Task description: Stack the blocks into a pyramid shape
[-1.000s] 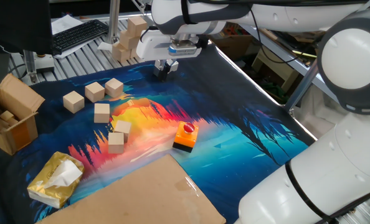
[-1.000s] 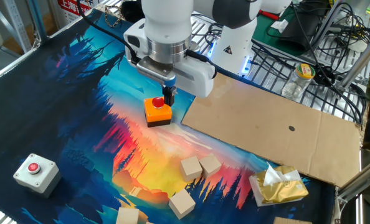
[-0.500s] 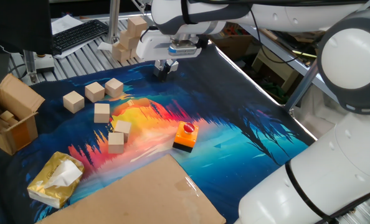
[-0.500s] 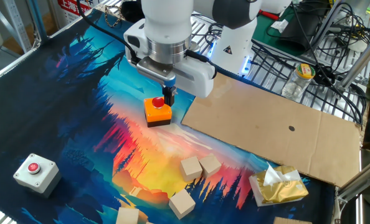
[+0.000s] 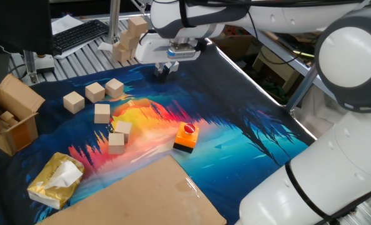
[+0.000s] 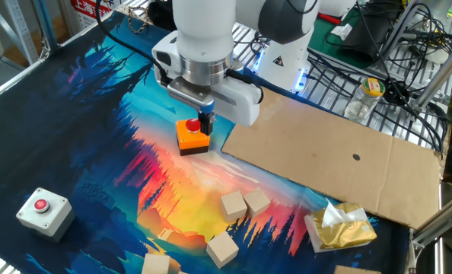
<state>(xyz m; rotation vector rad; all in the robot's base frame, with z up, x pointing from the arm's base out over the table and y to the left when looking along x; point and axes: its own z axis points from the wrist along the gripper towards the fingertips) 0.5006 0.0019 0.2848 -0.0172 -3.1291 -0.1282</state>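
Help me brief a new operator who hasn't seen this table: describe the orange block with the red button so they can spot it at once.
Start at the large brown cardboard sheet lying on the colourful sunset-print mat. Just beyond the sheet's far corner, on the mat's red-orange patch, sits the orange block. Unlike the plain tan wooden cubes nearby, it has a black base and a red button on top.

No text or label is legible anywhere.

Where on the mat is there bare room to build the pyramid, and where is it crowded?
Bare mat lies right of the orange button block, toward the table's metal edge rail, and between the gripper and that block. The left is crowded: six wooden blocks are scattered there, bordered by the cardboard box, the tissue pack and the cardboard sheet.
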